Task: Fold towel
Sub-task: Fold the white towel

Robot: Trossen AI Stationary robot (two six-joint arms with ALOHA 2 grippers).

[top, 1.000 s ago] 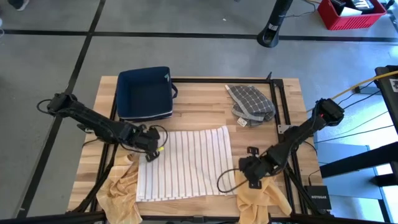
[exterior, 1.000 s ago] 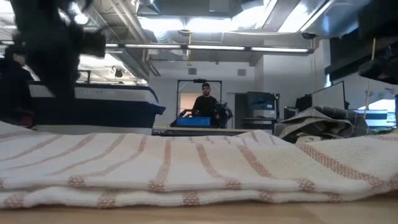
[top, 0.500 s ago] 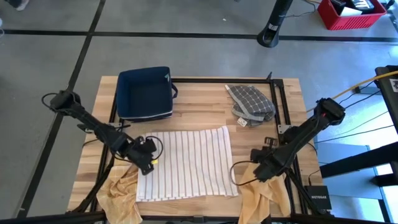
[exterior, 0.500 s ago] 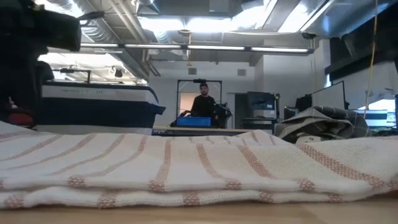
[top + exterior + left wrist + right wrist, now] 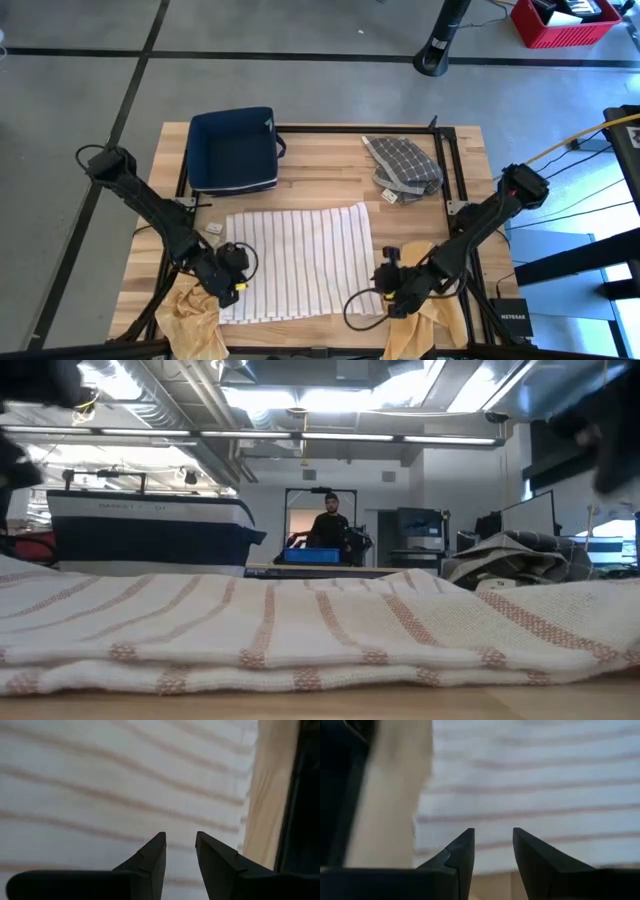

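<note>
Lying flat near the front edge of the wooden worktop point(image 5: 320, 160), the white towel with thin reddish stripes point(image 5: 298, 262) spreads between both arms. The left gripper point(image 5: 228, 280) sits at its front left corner, fingers apart, gripping nothing. The right gripper point(image 5: 388, 290) sits at its front right corner, fingers likewise apart.

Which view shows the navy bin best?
The high view: the navy bin appears whole, beyond the striped towel at the table's far left. The low view shows only its side wall behind the towel. Neither wrist view shows it.
</note>
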